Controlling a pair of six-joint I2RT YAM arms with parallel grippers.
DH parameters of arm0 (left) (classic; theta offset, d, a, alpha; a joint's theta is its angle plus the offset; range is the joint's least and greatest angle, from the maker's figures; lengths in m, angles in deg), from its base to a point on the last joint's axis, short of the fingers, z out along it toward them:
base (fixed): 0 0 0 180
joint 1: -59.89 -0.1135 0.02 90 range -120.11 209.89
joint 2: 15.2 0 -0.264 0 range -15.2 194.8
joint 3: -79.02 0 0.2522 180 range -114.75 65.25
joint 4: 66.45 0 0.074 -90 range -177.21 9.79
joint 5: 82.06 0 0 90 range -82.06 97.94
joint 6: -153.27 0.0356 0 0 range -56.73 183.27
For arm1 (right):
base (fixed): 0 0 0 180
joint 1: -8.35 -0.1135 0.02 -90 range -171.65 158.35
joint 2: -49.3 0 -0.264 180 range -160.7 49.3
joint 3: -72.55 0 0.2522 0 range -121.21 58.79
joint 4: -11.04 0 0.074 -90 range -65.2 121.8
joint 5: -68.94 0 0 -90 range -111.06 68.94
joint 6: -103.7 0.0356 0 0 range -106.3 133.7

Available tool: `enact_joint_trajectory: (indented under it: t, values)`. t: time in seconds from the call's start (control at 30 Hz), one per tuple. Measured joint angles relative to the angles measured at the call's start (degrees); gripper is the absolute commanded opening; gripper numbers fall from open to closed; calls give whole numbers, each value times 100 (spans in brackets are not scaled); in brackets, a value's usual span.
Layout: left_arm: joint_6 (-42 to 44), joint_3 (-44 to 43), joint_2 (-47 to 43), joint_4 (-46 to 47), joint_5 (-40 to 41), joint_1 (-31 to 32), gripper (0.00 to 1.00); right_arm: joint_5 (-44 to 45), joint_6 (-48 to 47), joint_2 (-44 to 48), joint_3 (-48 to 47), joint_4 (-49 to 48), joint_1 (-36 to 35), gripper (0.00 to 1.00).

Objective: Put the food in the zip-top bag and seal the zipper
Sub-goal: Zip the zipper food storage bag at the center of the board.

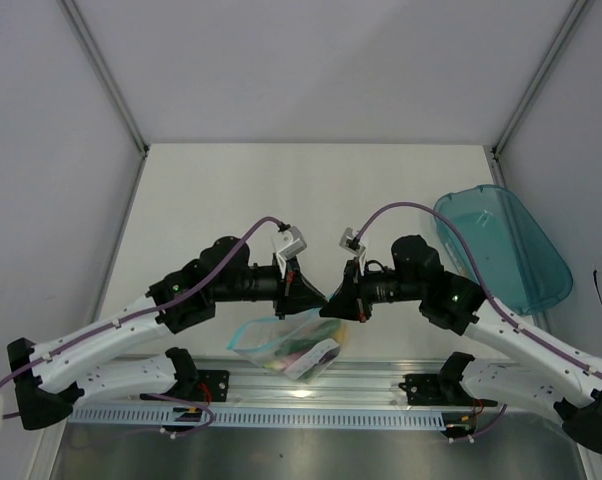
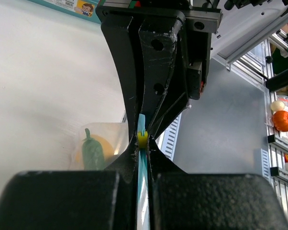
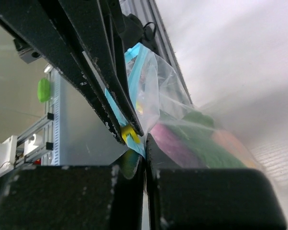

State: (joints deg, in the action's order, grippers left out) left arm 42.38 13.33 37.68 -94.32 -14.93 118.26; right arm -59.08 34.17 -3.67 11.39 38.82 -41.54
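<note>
At the near edge of the bench, just beyond the aluminium rail, the zip-top bag sits low between the two arms. Its body is crumpled, and coloured food shows through the clear plastic. Whether it rests on the surface or hangs I cannot tell.

In the left wrist view the green pepper lies in front of the yellow pepper inside the bag. The right wrist view shows the eggplant beside more green and the pale egg at the far side, all within the plastic.

Just above the bag, the left gripper and the right gripper meet tip to tip. Both sets of jaws are clamped tight on the zipper, pinching the thin teal strip flat between them. A small yellow piece sits on the strip where the two grippers touch. Whether the strip is pressed sealed along its length is hidden.

Farther back on the right, well apart from the bag, the teal tray stands at the bench's right edge.
</note>
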Motion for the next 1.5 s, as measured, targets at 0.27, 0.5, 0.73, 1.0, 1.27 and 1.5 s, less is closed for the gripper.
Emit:
enact_joint_trajectory:
  t: [0.27, 0.5, 0.73, 1.0, 1.27, 1.5]
  values:
    - [2, -221, 186, -188, 317, -15, 1, 1617, 389, 227, 15, 24, -422, 0]
    - [-2, -221, 260, -232, 695, -26, 1, 2796, 1056, 420, 205, -120, -584, 0]
    - [-2, -221, 249, -376, 931, -26, 1, 3639, 1663, 763, 472, -389, -621, 0]
    - [2, -240, 155, -597, 992, -17, 1, 3174, 1456, 776, 551, -584, -476, 0]
    - [55, -509, 144, -975, 850, 2, 1, 2011, 560, 476, 81, -2, -262, 34]
    - [105, -560, 144, -1032, 590, 2, 1, 1174, -278, 315, -264, 516, -232, 34]
